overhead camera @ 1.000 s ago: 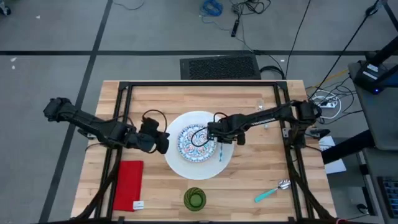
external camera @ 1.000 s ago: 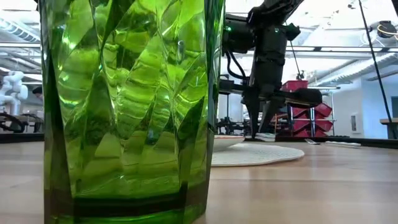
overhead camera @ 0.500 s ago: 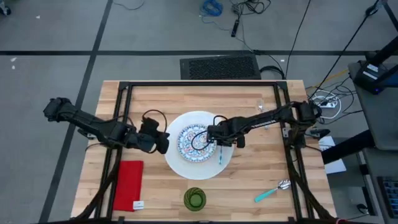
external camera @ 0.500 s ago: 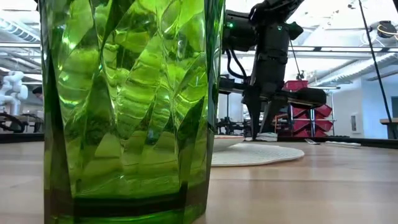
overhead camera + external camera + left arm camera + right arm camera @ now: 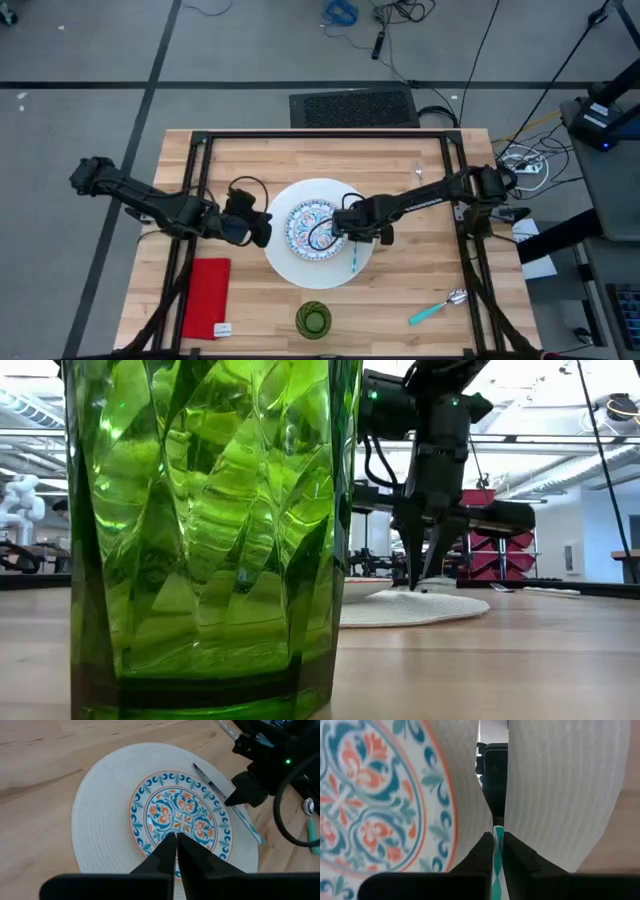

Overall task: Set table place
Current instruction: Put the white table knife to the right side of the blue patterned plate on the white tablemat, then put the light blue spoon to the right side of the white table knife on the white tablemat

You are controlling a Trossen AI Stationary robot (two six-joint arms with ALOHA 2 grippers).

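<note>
1. Two arms over the table (image 5: 400,165), high view: the right gripper (image 5: 352,236) sits at the right side of the white plate (image 5: 305,270), beside the patterned plate (image 5: 313,226), with a teal-handled utensil (image 5: 353,262) pointing from it toward the near edge. The left gripper (image 5: 262,228) waits at the plate's left rim. Napkin (image 5: 206,297) near left, cup (image 5: 313,320) near centre, spoon (image 5: 436,308) near right.
2. Low view: the cup (image 5: 205,535) fills the foreground; behind it the right gripper (image 5: 423,572) points down at the white plate (image 5: 420,608), fingers narrowly apart.
3. Left wrist view: left fingers (image 5: 167,851) pressed together, holding nothing, above the patterned plate (image 5: 180,815). The utensil (image 5: 245,820) lies on the white plate (image 5: 100,820).
4. Right wrist view: right fingers (image 5: 482,851) clamped on the utensil's teal handle (image 5: 497,855), above the white plate (image 5: 555,785).
</note>
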